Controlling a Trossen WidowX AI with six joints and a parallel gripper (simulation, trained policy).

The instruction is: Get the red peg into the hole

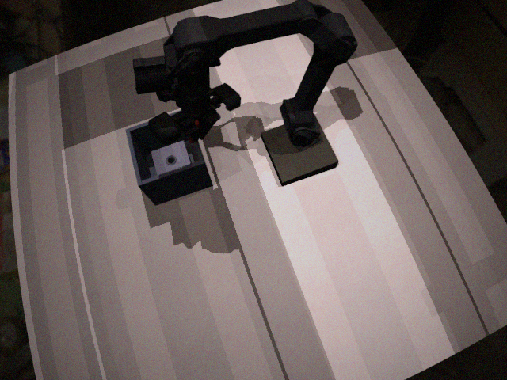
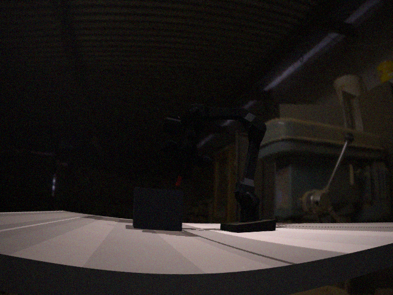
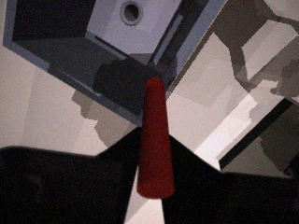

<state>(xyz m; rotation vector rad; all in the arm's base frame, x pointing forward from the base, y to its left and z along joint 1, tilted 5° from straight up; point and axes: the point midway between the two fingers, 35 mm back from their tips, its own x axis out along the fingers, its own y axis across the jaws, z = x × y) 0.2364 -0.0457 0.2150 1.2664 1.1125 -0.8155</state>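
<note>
arching out from its base, the wrist bent downward, with the arm [image 1: 261,30] [image 2: 255,139]; hanging near a corner of the open box [image 1: 176,186] [image 2: 158,209] [image 3: 51,56], off to the side of the plate [image 1: 180,151] [image 3: 107,28]; grasping with the gripper [image 1: 192,130] [image 2: 180,175] [image 3: 149,134] the red peg [image 1: 196,123] [image 2: 178,181] [image 3: 155,140], jaws clenched on it, long axis slightly tilted in the exterior view; probably needing to shift inward and straighten before lowering, being still sideways of the hole [image 1: 171,160] [image 3: 131,12].
</note>
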